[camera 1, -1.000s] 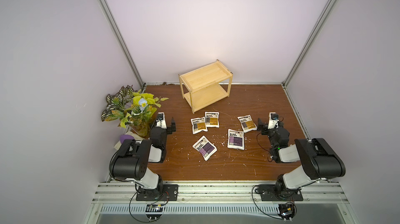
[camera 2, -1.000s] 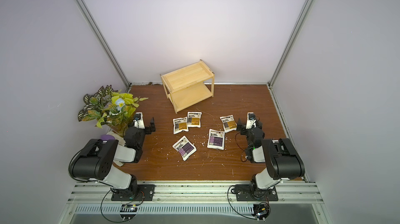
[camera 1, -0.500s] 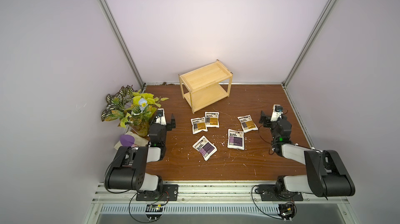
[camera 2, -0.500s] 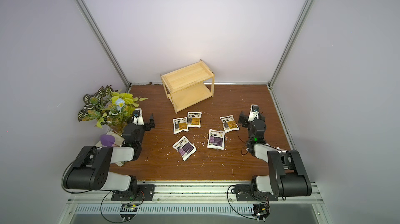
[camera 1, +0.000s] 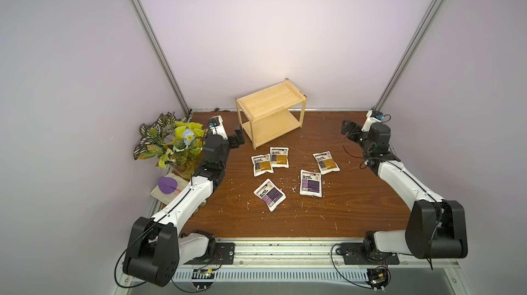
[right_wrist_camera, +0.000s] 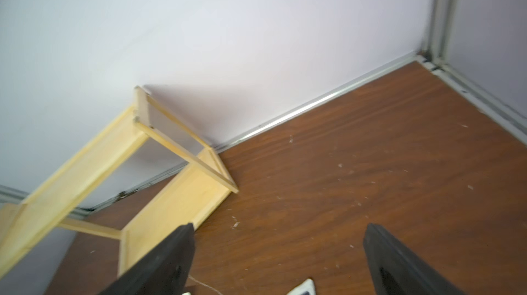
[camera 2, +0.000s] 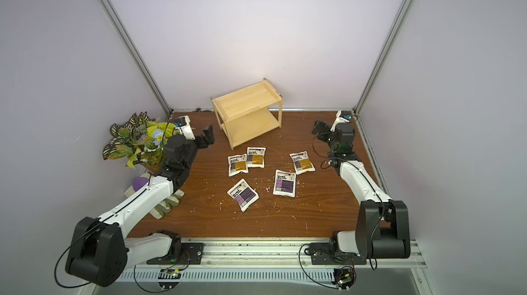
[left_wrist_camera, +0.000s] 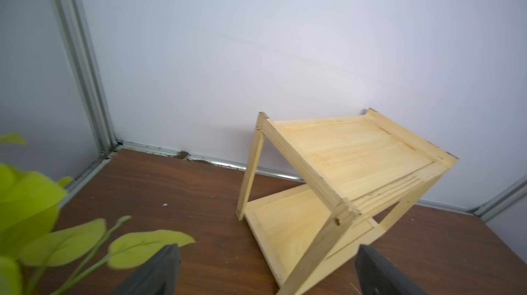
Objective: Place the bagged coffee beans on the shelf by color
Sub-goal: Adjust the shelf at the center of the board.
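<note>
Brown table (camera 1: 356,208): shelf (camera 1: 269,105), five coffee bags (camera 1: 310,182), potted plant (camera 1: 171,145).

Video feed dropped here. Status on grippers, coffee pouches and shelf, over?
Left gripper open, right gripper open, both empty. Five flat white coffee pouches loose on brown wooden table; light wooden two-tier shelf bare. Path to shelf clear.

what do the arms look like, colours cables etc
The left arm and right arm have white links and bulky black joints. The left tool and right tool are black. A white camera block sits on each wrist. Thin black cables loop by the wrists and bases.
</note>
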